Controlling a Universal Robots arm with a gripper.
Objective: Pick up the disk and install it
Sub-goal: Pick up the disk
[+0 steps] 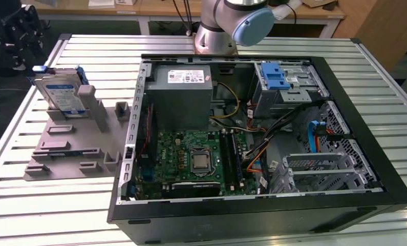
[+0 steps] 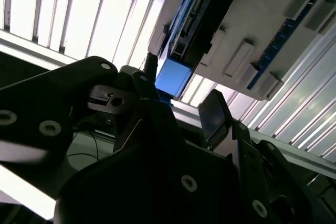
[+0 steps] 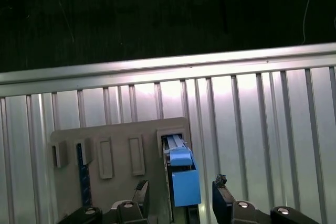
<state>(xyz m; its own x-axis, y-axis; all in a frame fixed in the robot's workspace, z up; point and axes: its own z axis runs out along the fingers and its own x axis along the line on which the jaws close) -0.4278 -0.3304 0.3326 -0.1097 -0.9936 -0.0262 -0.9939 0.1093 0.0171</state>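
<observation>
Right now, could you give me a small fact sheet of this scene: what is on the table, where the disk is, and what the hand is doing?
table: slatted metal table
computer case: open, lying on the table
disk: upright in a grey rack, at the exterior view's left, outside the case
hand: open, fingers either side of the disk's blue end
contact: a gap shows on both sides
progress: disk not yet lifted

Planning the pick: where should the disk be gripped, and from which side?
The disk stands on edge in the grey holder, whose posts cover its lower part. So probably grip its free upper edge from above, closing across the two flat faces.
</observation>
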